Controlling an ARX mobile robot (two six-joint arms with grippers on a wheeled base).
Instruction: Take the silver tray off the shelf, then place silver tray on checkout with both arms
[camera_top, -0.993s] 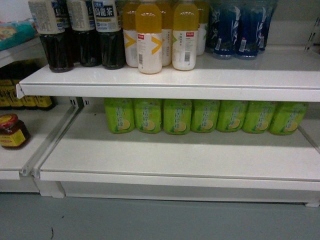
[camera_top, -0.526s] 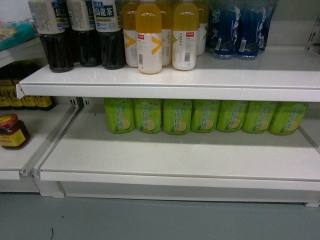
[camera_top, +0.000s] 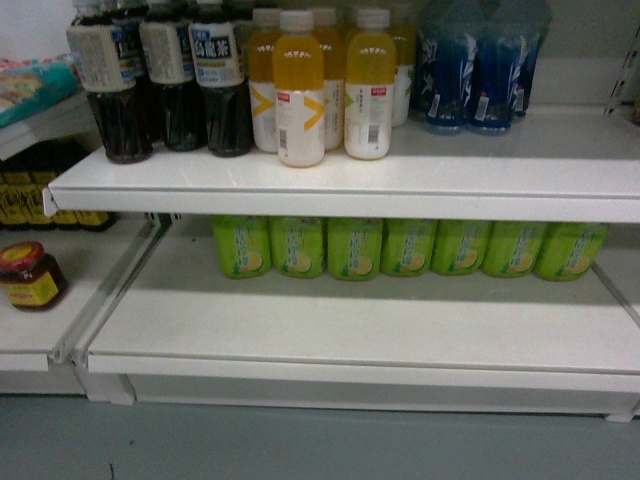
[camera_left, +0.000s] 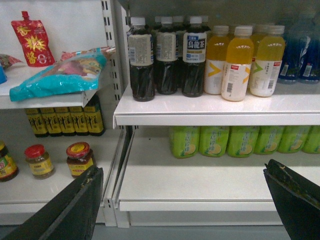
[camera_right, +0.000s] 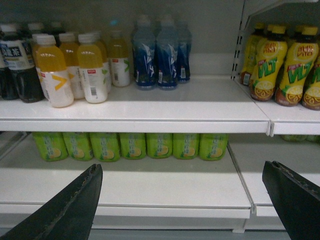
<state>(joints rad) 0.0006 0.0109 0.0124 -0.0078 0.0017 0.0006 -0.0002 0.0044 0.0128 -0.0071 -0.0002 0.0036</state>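
The silver tray is out of view in every frame, and so is the checkout. The white shelf (camera_top: 350, 185) fills the head view, with a lower board (camera_top: 360, 330) under it. Neither gripper shows in the head view. In the left wrist view my left gripper (camera_left: 182, 170) is open, its black fingers (camera_left: 75, 205) spread wide in front of the lower shelf board (camera_left: 200, 175), holding nothing. In the right wrist view my right gripper (camera_right: 181, 167) is open too, its fingers (camera_right: 75, 205) apart before the lower board (camera_right: 165, 185), away from the shelf.
Dark tea bottles (camera_top: 175, 80), yellow drink bottles (camera_top: 300, 95) and blue bottles (camera_top: 475, 65) stand on the upper board. Green bottles (camera_top: 400, 245) line the back of the lower board. Jars (camera_top: 30, 275) sit on the left bay. Grey floor (camera_top: 300, 440) lies below.
The head view has shifted: the shelves and bottles sit a little lower and to the right in the frame than half a second ago. Nothing on the shelves has moved.
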